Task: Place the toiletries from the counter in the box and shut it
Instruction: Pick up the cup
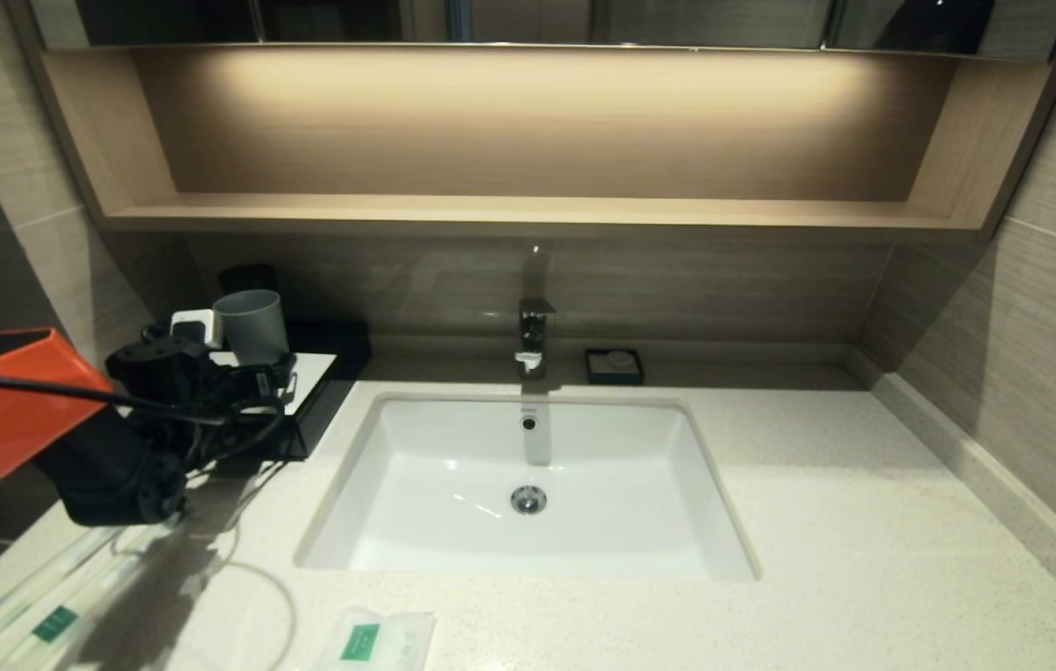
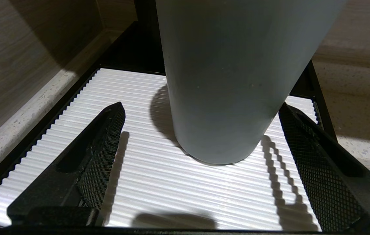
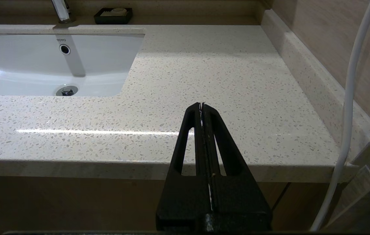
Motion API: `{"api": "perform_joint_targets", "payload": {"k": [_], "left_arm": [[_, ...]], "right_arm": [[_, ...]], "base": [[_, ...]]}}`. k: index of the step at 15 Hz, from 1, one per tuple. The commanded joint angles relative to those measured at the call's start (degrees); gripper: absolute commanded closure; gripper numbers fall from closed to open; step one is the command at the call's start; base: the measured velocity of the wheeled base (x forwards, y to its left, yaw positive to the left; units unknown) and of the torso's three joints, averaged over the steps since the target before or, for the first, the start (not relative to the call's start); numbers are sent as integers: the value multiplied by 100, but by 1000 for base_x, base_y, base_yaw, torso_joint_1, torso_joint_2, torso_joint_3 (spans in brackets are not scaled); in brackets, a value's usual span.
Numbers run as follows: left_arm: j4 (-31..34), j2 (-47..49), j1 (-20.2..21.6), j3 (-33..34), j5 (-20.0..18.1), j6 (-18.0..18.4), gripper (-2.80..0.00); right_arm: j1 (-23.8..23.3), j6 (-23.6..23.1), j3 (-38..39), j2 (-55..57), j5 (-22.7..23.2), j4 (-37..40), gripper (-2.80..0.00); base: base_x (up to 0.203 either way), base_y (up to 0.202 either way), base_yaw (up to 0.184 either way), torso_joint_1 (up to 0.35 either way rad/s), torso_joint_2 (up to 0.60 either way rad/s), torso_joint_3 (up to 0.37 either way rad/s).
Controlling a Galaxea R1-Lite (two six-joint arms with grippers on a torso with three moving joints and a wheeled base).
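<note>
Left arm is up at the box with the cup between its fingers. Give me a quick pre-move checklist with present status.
1. Left gripper open around the grey cup: ok, jaws wide, gaps show on both sides.
2. Cup upright on the box top panel: ok.
3. Box drawer open to receive items: cannot tell, the arm hides its front.
4. Toiletries on the counter: not ok, sachet and toothbrushes lie at the near edge, unpacked.
5. Right gripper out of the way: ok, shut, at the counter's near edge right of the sink.

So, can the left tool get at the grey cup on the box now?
Probably yes: the left tool stands open, one finger on each side of the grey plastic cup on the box's white ribbed top.
</note>
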Motion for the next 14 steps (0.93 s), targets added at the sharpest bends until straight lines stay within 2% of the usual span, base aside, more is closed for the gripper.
{"api": "perform_joint_targets", "payload": {"k": [1, 14], "left_arm": [[-65, 20, 10, -5, 6, -2, -280], [-256, 241, 3, -185, 14, 8, -280]], "right_arm": [[1, 2, 9, 0, -1, -2, 0], [1, 2, 9, 0, -1, -2, 0]], "base": [[0, 0, 0, 0, 0, 0], [0, 0, 0, 0, 0, 0]]}}
